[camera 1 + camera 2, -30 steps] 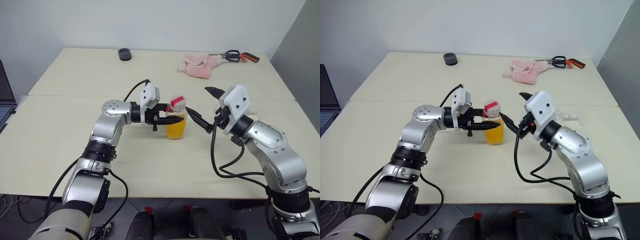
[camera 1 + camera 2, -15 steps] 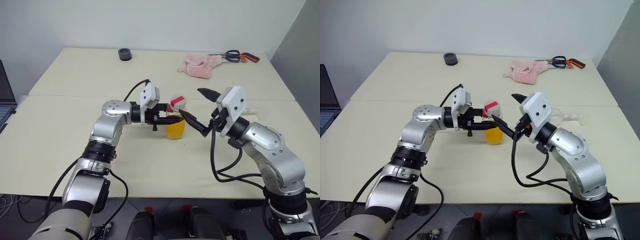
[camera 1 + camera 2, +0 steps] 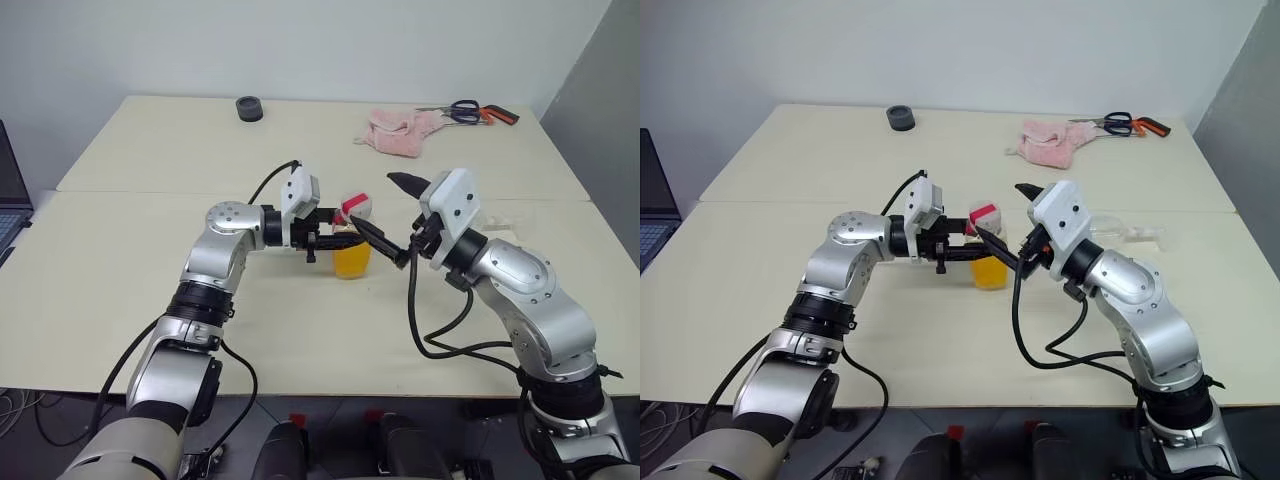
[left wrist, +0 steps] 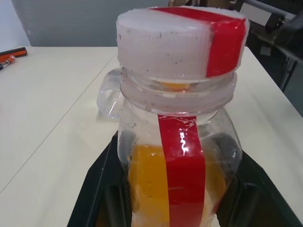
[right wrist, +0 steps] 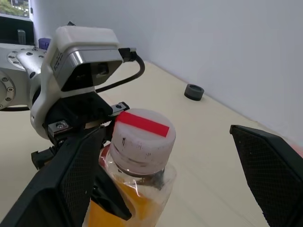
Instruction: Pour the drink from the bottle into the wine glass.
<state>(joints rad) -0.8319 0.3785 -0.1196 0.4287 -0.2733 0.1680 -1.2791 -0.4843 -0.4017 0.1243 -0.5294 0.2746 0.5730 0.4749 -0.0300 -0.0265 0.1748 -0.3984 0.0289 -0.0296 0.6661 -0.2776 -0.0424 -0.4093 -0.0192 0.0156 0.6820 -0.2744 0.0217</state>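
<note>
Presently the right gripper (image 3: 391, 212) stands wide, one finger on each side of the capped top of the bottle (image 3: 352, 243), which lies just ahead of it, upright on the table (image 3: 120, 280). Opposite, the left gripper (image 3: 335, 236) is clamped level on the bottle's body, above the orange drink (image 3: 351, 262). Beyond the right arm lies what appears to be the wine glass (image 3: 1128, 234), on its side; farther off a pink cloth (image 3: 400, 130), scissors (image 3: 470, 111) and a grey wall.

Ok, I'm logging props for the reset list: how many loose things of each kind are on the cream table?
bottle with orange drink: 1
wine glass: 1
pink cloth: 1
scissors: 1
black round object: 1
orange-and-black tool: 1
Total: 6
</note>
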